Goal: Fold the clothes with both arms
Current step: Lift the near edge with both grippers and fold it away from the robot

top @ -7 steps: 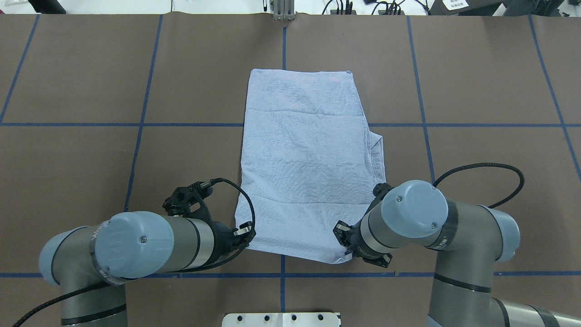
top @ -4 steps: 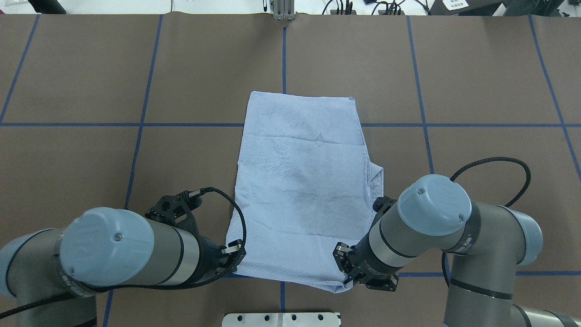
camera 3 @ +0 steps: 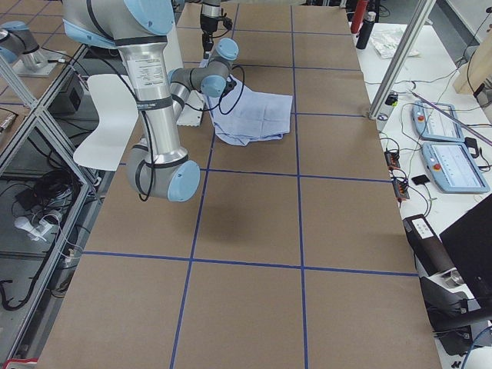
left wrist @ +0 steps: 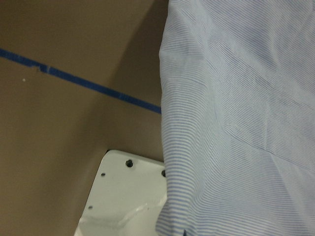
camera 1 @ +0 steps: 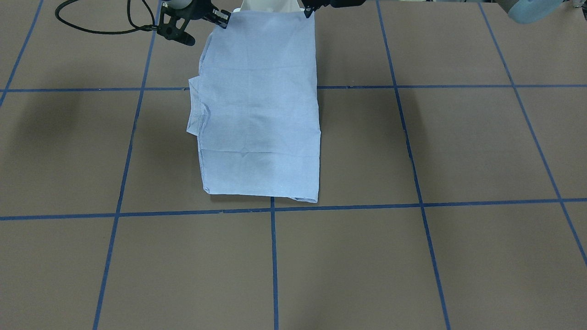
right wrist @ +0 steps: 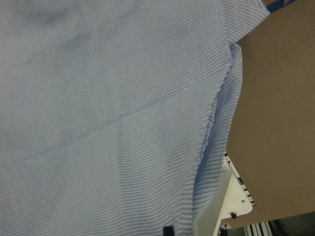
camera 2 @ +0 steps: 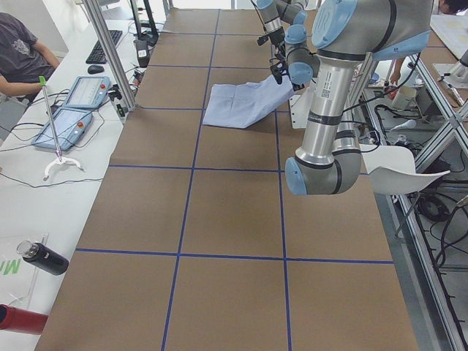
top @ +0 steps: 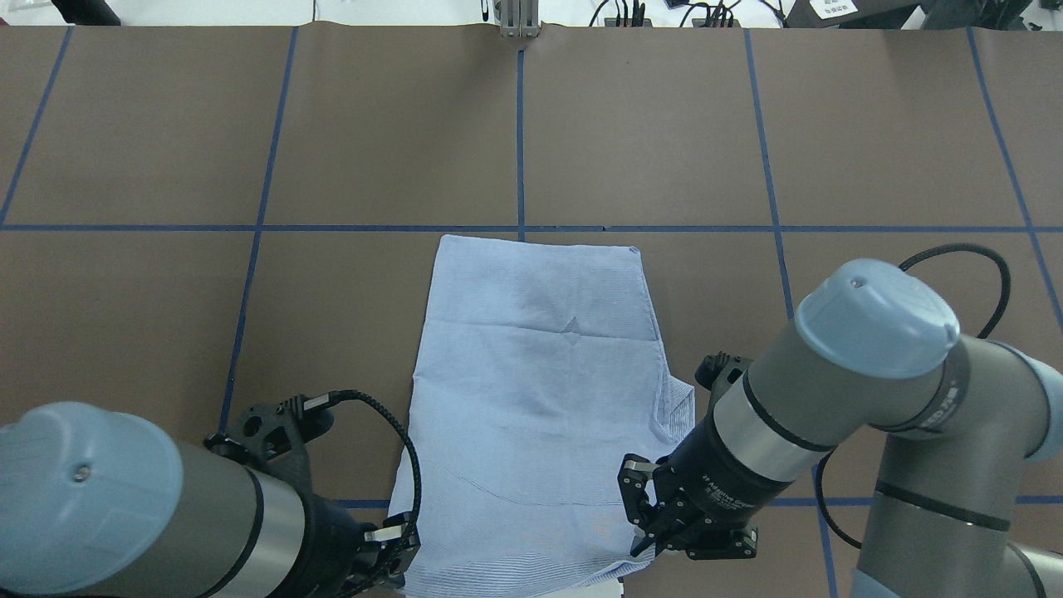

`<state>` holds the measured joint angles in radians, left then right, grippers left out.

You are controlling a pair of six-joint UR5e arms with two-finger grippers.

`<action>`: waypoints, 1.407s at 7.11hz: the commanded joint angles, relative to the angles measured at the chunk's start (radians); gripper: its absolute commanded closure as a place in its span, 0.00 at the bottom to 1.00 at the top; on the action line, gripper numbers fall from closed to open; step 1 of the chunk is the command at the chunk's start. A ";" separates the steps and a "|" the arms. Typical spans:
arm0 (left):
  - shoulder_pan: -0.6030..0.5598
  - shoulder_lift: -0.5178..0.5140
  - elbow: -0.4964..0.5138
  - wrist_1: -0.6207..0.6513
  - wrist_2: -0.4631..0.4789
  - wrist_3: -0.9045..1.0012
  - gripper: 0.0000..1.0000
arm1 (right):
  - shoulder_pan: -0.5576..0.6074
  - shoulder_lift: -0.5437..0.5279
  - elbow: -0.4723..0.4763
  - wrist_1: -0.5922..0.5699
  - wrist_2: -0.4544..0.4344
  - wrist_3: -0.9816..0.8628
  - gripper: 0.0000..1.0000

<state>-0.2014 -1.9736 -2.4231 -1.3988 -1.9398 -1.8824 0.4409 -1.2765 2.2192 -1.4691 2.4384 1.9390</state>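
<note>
The light blue striped shirt lies folded into a long rectangle on the brown table, with its near end lifted over the table's near edge. A sleeve fold sticks out on its right side. My left gripper is shut on the shirt's near left corner. My right gripper is shut on the near right corner. In the front-facing view the shirt runs from my right gripper and left gripper down to the blue line. Both wrist views show striped fabric.
My white base plate sits just below the held edge and also shows in the right wrist view. Blue tape lines grid the table. A person, control tablets and bottles are beyond the far side.
Both grippers have pulled back toward my base, dragging the shirt with them. Its far edge has slid from well past the cross line to just on my side of it.
</note>
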 commanded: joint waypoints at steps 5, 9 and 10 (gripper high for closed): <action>-0.113 -0.082 -0.070 0.124 -0.097 -0.009 1.00 | 0.159 0.043 -0.037 0.001 0.180 -0.012 1.00; -0.144 -0.085 0.085 0.057 -0.080 0.020 1.00 | 0.170 0.101 -0.150 0.001 0.058 -0.047 1.00; -0.162 -0.085 0.099 0.049 -0.076 0.020 1.00 | 0.173 0.103 -0.173 0.001 0.027 -0.063 1.00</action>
<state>-0.3474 -2.0582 -2.3514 -1.3323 -2.0215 -1.8664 0.6091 -1.1769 2.0730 -1.4680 2.5009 1.8931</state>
